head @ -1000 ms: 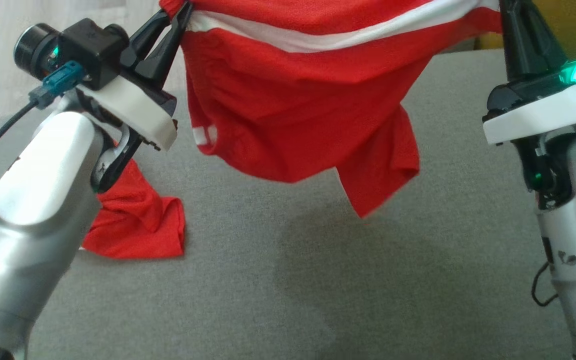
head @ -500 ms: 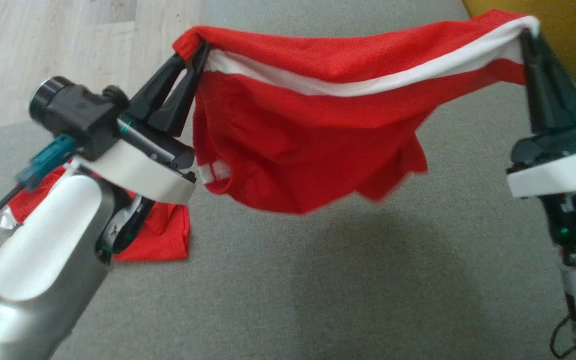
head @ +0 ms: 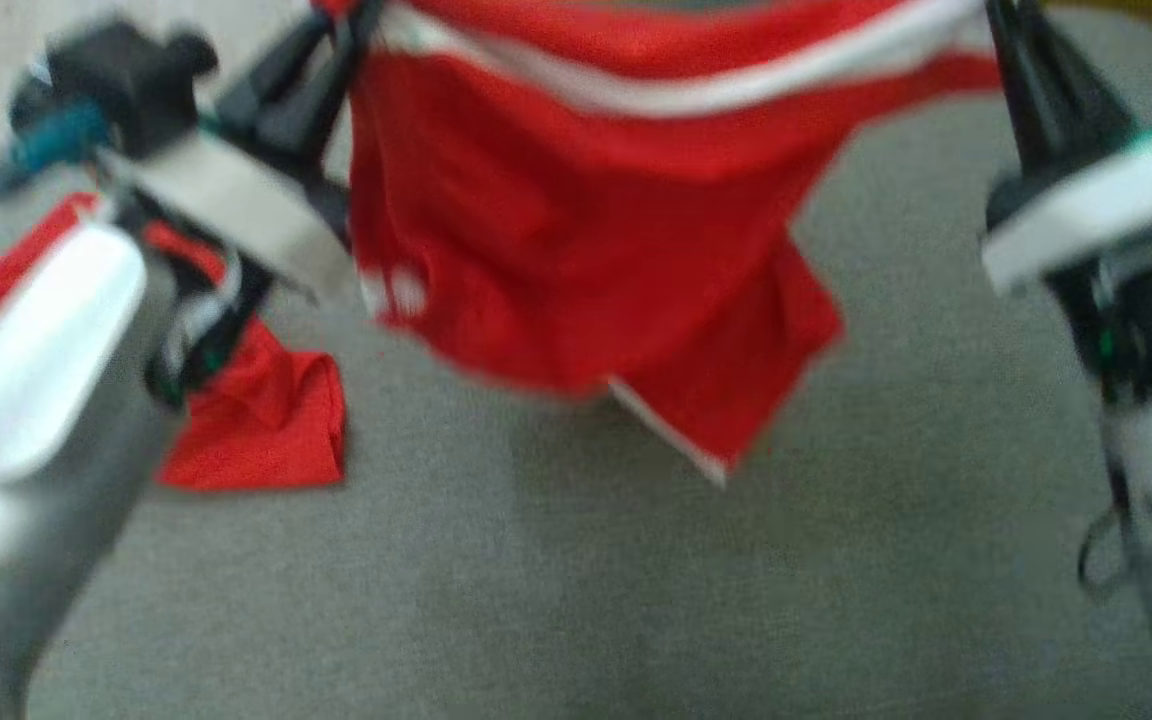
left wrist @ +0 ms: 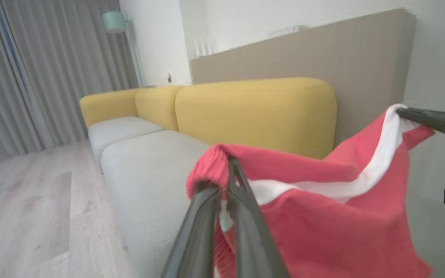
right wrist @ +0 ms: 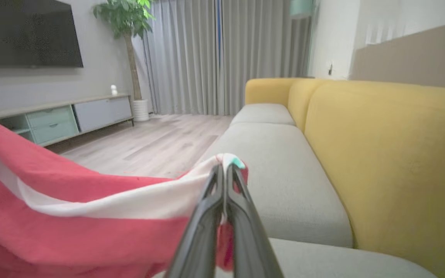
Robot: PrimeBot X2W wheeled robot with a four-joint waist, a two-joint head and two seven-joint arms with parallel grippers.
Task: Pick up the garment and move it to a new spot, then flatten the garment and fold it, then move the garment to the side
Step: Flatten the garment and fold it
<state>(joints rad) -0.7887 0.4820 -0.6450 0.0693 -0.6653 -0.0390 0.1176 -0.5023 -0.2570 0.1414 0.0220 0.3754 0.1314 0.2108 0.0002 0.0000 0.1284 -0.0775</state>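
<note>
The garment (head: 576, 230), red mesh with a white stripe along its top edge, hangs stretched between both grippers above the grey sofa seat (head: 636, 580). My left gripper (head: 341, 25) is shut on its left top corner, seen close in the left wrist view with the gripper (left wrist: 232, 162) pinching a red hem of the garment (left wrist: 323, 231). My right gripper (head: 998, 15) is shut on the right top corner; its wrist view shows the gripper (right wrist: 224, 168) clamped on the white stripe of the garment (right wrist: 72, 227). A red fold (head: 266, 430) rests on the seat under the left arm.
A yellow backrest (right wrist: 392, 154) runs along the far side of the seat. Wooden floor (right wrist: 149, 143) lies beyond the sofa's left edge, with a low TV cabinet (right wrist: 64, 116), a potted plant (right wrist: 129, 23) and grey curtains (right wrist: 222, 54) further off.
The head camera has swung and its picture is now blurred. Both grippers keep their hold; the garment's hanging bottom has swung, and a white-edged corner now hangs lowest.
</note>
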